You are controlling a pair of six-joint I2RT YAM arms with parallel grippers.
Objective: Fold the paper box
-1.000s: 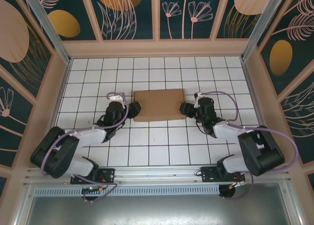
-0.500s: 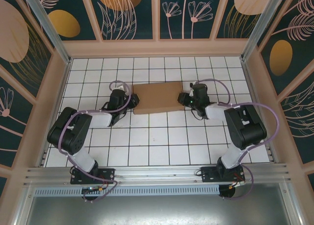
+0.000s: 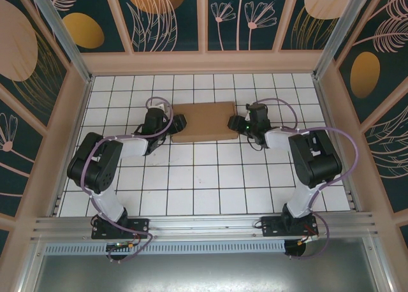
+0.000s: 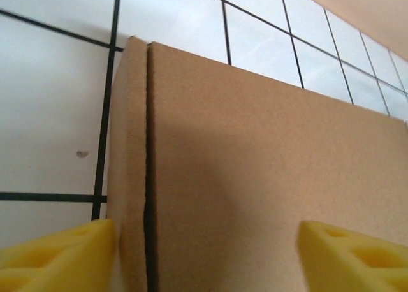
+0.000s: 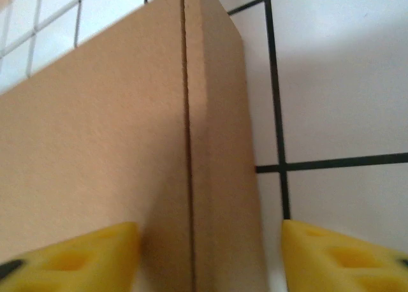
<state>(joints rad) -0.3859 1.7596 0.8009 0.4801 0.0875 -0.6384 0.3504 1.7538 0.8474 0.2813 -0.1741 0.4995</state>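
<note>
The paper box (image 3: 204,121) is a compact flat brown cardboard rectangle lying on the white tiled table toward the far side. My left gripper (image 3: 178,123) sits at its left end and is open. In the left wrist view, one yellow fingertip (image 4: 60,257) lies beside the box's left side (image 4: 127,177), and the other rests over the top face of the box (image 4: 255,177). My right gripper (image 3: 234,123) is at the box's right end, also open. One of its fingertips (image 5: 70,260) is over the box top (image 5: 95,145); the other stands off the box above the tiles.
Raised wooden walls enclose the tiled table (image 3: 204,183); the back wall (image 3: 204,62) runs a few tiles beyond the box. Both arms reach forward from their bases at the near edge, elbows bent outward.
The box has slid away from the arm bases toward the back wall, with both grippers following at its ends. Both pairs of jaws stand wider than half a second ago.
</note>
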